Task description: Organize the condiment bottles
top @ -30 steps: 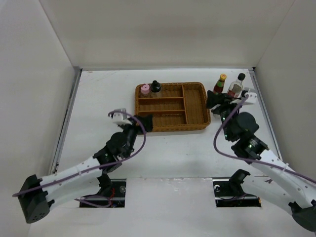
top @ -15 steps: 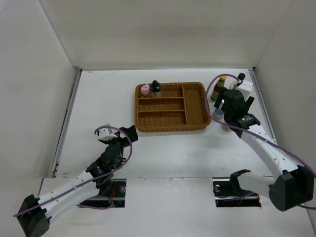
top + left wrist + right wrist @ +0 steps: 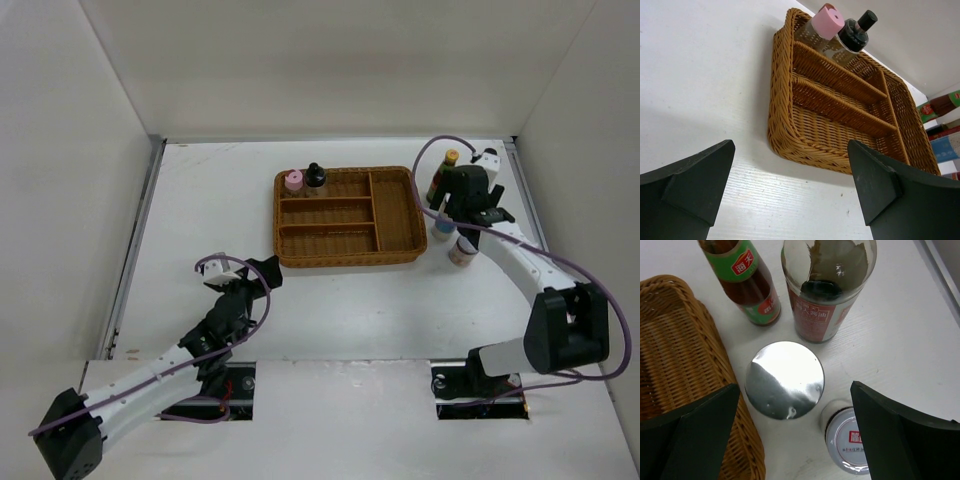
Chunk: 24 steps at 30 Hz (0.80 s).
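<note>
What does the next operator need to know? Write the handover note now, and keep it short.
Left tool: open, empty, low over the table, facing the wicker tray's near-left corner.
Right tool: open, empty, above the silver-lidded jar, not closed on it.
Done: pink-capped bottle and black-topped bottle stand at the left end of the tray's rear compartment.
Left: four on the table right of the tray: silver-lidded jar, dark red bottle, clear red-labelled bottle, white-lidded jar.
</note>
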Each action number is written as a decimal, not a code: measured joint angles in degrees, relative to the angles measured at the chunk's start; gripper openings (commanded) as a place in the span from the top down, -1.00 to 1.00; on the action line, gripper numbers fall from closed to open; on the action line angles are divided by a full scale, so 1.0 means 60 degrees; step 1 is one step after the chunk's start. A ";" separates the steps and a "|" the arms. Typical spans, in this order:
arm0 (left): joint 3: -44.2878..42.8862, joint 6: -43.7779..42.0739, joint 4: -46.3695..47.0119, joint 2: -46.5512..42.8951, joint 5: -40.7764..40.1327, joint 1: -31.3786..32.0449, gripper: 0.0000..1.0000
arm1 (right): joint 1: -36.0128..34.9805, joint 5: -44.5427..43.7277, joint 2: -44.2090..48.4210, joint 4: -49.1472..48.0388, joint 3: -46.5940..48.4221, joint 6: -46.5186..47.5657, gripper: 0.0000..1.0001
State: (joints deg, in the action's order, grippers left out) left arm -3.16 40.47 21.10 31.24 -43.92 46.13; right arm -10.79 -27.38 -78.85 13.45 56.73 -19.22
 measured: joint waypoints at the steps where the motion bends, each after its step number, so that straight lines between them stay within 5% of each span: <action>1: 0.0015 0.0004 0.0073 0.0029 0.0011 0.0000 -0.99 | 0.0051 0.0040 -0.0157 -0.0055 0.0029 0.0004 -1.00; 3: 0.0022 0.0007 0.0186 0.0062 0.0026 0.0000 -0.99 | 0.0113 0.0106 -0.0448 -0.0153 0.0127 0.0033 -0.92; 10: 0.0029 0.0004 0.0452 0.0044 0.0036 0.0011 -0.99 | 0.0117 0.0211 -0.1049 -0.0499 0.0415 0.0171 -0.14; 24: 0.0033 0.0004 0.0612 0.0168 -0.0076 0.0000 -0.99 | -0.1537 -0.0922 0.0790 -0.0448 0.1596 0.1056 -0.09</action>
State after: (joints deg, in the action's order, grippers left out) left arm -2.96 40.49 24.77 32.25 -44.38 46.13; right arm -20.01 -32.91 -74.11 10.76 66.30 -12.88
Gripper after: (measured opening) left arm 0.993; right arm 0.678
